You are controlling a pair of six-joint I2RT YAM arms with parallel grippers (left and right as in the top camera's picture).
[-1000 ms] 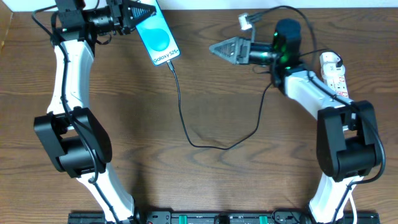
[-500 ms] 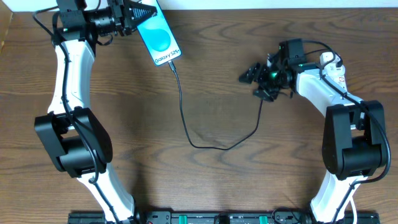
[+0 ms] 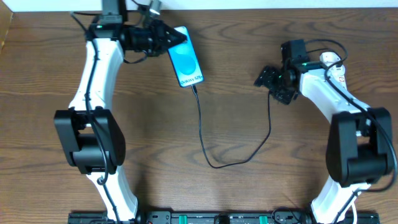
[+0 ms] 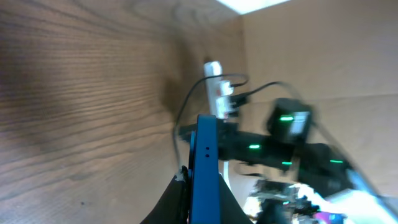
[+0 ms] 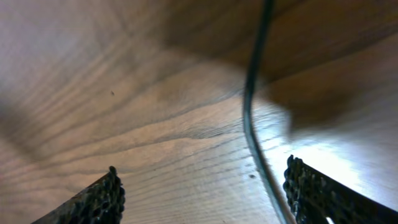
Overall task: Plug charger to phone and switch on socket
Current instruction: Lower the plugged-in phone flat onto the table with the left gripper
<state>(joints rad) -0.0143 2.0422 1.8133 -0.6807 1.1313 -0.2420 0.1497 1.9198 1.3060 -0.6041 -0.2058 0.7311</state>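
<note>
1. Nearest me, the charger (image 3: 214, 163) sags in a loop on the surface (image 3: 143, 149), one run heading up left and one up right.
2. The right run climbs to the right claw (image 5: 202, 168). Its fingers stand apart, and the cable passes between them unclamped.
3. The left run meets the near end of the phone (image 3: 188, 64) and looks plugged in.
4. The phone sits far and left of centre, screen up. Its long axis runs far-to-near, leaning slightly right, with the plug end pointing towards me. It is held up off the surface.
5. The left claw (image 3: 174, 38) is clamped on the phone's far end.
6. Far right, the socket (image 3: 329, 60) is half hidden behind the right arm (image 3: 317, 93). The switch looks like the step left. I'd lift the right claw clear of the cable first, then press with one fingertip while the left lowers the phone to the surface.
</note>
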